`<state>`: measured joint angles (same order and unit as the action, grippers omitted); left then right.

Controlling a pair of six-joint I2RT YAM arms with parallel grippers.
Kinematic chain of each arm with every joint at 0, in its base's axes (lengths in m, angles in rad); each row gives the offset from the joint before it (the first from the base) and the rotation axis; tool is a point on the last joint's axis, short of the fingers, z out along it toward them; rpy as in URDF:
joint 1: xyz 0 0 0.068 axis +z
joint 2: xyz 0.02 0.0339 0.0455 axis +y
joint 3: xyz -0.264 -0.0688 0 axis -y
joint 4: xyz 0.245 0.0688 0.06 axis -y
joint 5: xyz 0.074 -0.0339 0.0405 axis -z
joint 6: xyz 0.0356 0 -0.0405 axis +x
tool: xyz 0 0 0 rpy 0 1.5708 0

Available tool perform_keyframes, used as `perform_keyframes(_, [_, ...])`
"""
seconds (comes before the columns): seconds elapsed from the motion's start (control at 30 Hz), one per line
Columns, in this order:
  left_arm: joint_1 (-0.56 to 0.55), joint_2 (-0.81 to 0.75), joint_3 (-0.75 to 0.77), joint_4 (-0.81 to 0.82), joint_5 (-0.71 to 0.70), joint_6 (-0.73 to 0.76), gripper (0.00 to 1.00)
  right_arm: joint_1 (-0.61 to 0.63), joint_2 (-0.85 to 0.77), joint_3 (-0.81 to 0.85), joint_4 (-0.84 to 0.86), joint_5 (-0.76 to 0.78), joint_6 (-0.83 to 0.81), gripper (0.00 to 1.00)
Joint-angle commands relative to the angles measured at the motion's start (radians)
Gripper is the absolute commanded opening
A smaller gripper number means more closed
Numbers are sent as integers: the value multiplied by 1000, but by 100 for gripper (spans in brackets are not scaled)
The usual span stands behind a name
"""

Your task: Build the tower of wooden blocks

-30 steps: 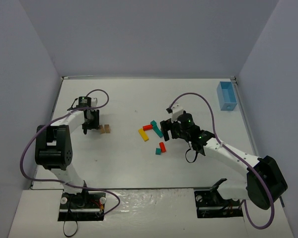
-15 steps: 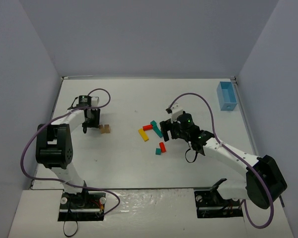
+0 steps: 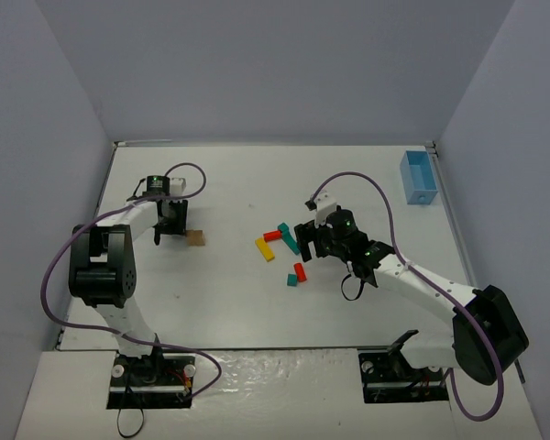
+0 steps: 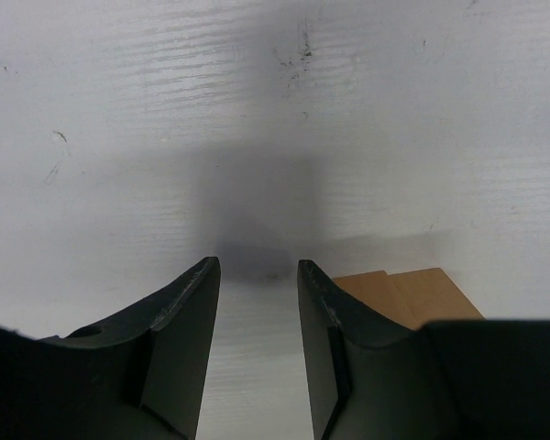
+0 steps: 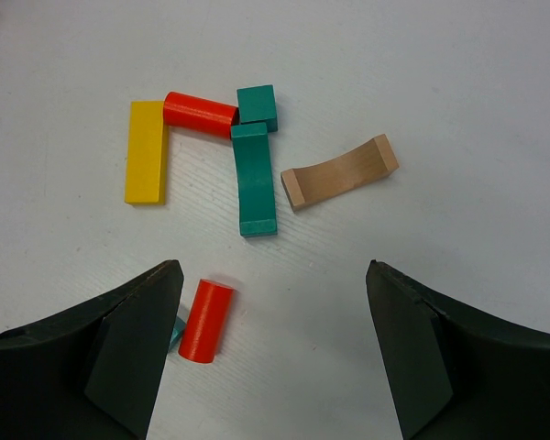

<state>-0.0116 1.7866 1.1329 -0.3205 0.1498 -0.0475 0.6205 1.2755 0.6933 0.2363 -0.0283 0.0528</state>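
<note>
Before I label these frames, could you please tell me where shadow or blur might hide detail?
Left wrist: the left gripper throws a dark, soft shadow on the table. Right wrist: the yellow block is sharp and evenly lit. Top view: even light, everything small.

Tan block (image 4: 411,293) partly behind left pincer (image 4: 255,270)

Bright, even, soft light from overhead in all views; white table (image 3: 238,302) close to blown out, low contrast. Top view is sharp but the blocks are tiny with little detail; shadows faint there, slight sheen on the crinkled sheet (image 3: 284,367) at the near edge. Left wrist view: broad soft grey shadow on the table just ahead of the left gripper (image 4: 257,270), its fingers (image 4: 179,348) dark, underexposed, edges a bit soft. Right wrist view: crisp focus, lower red cylinder (image 5: 206,321) and yellow block (image 5: 147,151) throw short soft shadows; right gripper (image 5: 273,266) dark, detail lost in the bottom corners
</note>
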Motion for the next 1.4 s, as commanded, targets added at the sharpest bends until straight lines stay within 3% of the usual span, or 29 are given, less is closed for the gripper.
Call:
perform_keyframes(0.0, [5,-20,50,42,36,17,37,-10,9,7,75,-8,-2,79])
perform_keyframes(0.3, [5,-48,51,23,23,17,37,-9,7,8,74,-7,-2,79])
perform_keyframes(0.67, [5,-243,117,-68,-107,-96,38,-12,-21,11,66,-7,3,77])
perform_keyframes(0.8, [5,-356,124,-121,-109,-134,48,-13,-2,28,47,-5,4,75])
perform_keyframes(0.97, [5,-523,12,-143,-37,-204,67,-15,41,49,16,-5,13,71])
perform_keyframes(1.37, [-2,-778,-216,-144,-1,-212,71,-15,168,100,-17,-18,39,63])
